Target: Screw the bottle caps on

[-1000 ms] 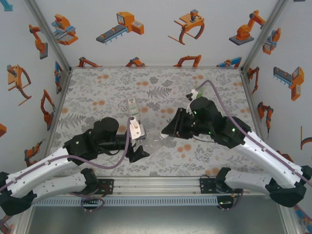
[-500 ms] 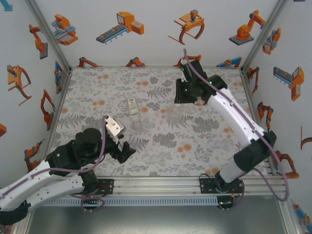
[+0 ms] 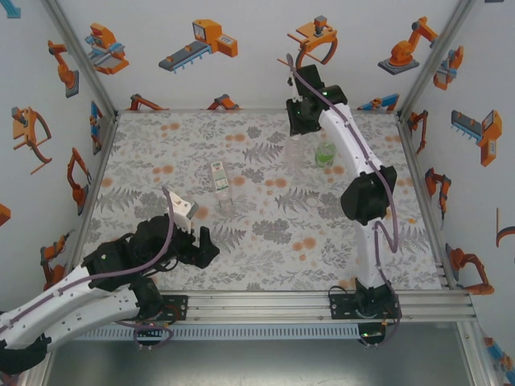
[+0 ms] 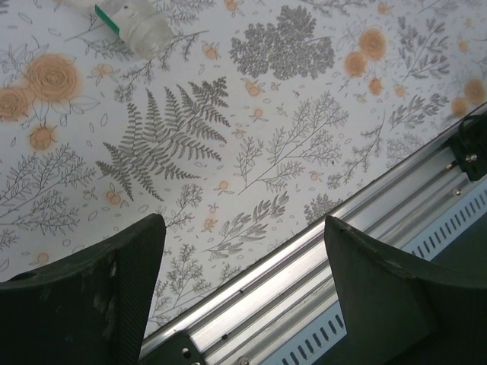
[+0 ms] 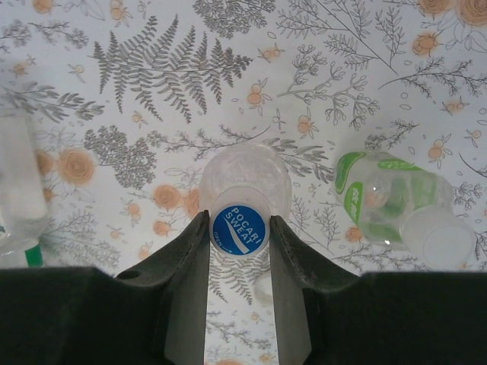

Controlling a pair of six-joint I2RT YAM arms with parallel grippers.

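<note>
**Blue cap pinched over the clear bottle's mouth**

In the right wrist view our right fingers are clamped on the blue cap, one finger on each side of its rim, at the lower middle of the frame. Directly under it we see the unlabelled clear bottle from above, its round body ringing the cap. Whether the threads have caught we cannot tell.

We judge the cap to be light, stiff and smooth-sided, so it is best held squarely by the rim, as it is now, or it may skid round in the grip. The bottle looks like thin, empty plastic. It should be light and easily tipped, and it may spin along with the cap, since nothing steadies it.

To the right of the fingers, near but apart, is the green-labelled bottle, with a pale round top towards the lower right.

Our left fingers stand well apart with nothing between them. They sit at the bottom of the left wrist view, over the tabletop near its metal rail. The bottle with the white-and-green label is far off at the upper left of that frame. In the top view it lies on its side left of centre, well away from both sets of fingers.
</note>
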